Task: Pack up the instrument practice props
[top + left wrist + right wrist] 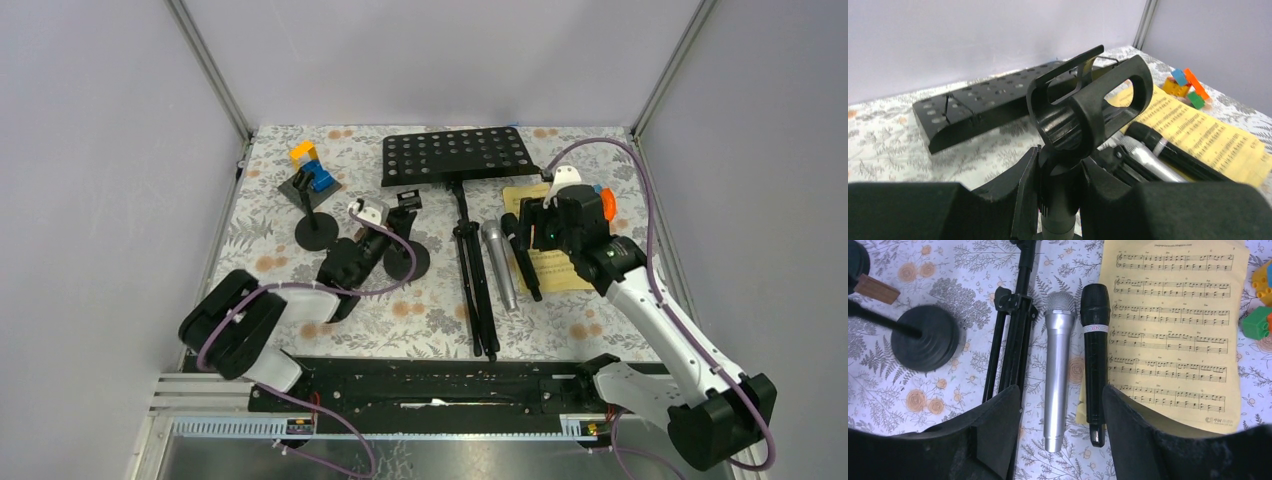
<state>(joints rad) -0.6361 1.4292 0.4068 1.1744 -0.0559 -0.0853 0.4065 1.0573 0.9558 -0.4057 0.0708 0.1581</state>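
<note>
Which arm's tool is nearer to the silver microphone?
Right. The right tool hangs open over the silver microphone; the left tool sits beyond the tripod legs, shut on a black post.

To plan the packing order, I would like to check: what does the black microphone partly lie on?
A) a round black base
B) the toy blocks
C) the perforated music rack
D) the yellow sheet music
D: in the right wrist view the black microphone overlaps the left edge of the yellow sheet music, beside the silver microphone.
</note>
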